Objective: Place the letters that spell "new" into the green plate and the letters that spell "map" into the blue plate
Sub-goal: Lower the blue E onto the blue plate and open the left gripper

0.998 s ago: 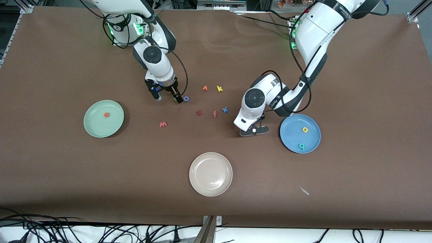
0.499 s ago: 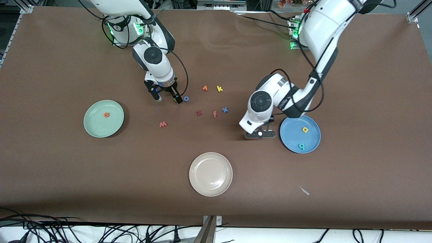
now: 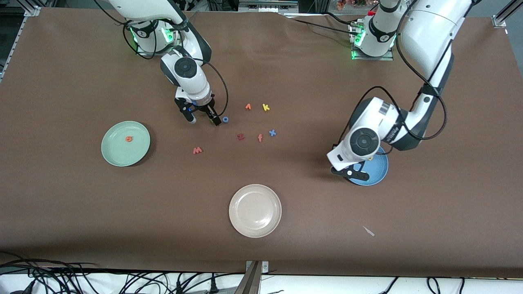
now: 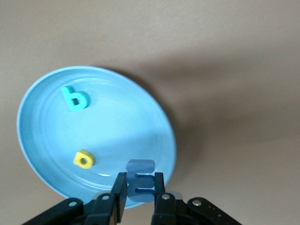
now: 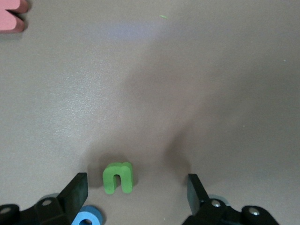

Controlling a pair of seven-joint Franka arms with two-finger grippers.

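My left gripper point(image 3: 354, 173) hangs over the blue plate point(image 3: 378, 166), shut on the blue "m" point(image 4: 140, 185). In that plate point(image 4: 122, 122) lie the teal "p" point(image 4: 74, 98) and the yellow "a" point(image 4: 84, 159); the front view hides the "p" and most of the "a" under the arm. My right gripper point(image 3: 203, 120) is low at the table, open, with the green "n" point(image 5: 118, 177) lying flat between its fingers, closer to one of them. The orange "e" point(image 3: 129, 139) lies in the green plate point(image 3: 118, 153). The salmon "w" point(image 3: 197, 150) lies on the table, nearer the front camera than the right gripper.
A blue "o" point(image 3: 225, 119) lies right beside one right finger. An orange letter point(image 3: 248, 106), yellow "k" point(image 3: 265, 107), dark red "z" point(image 3: 240, 136), salmon "f" point(image 3: 260, 138) and blue "x" point(image 3: 272, 132) are scattered mid-table. A beige plate point(image 3: 255, 210) sits nearest the front camera.
My left arm has carried the blue "m" from the bare table beside the blue plate to over that plate. My right gripper has stayed low around the green "n".
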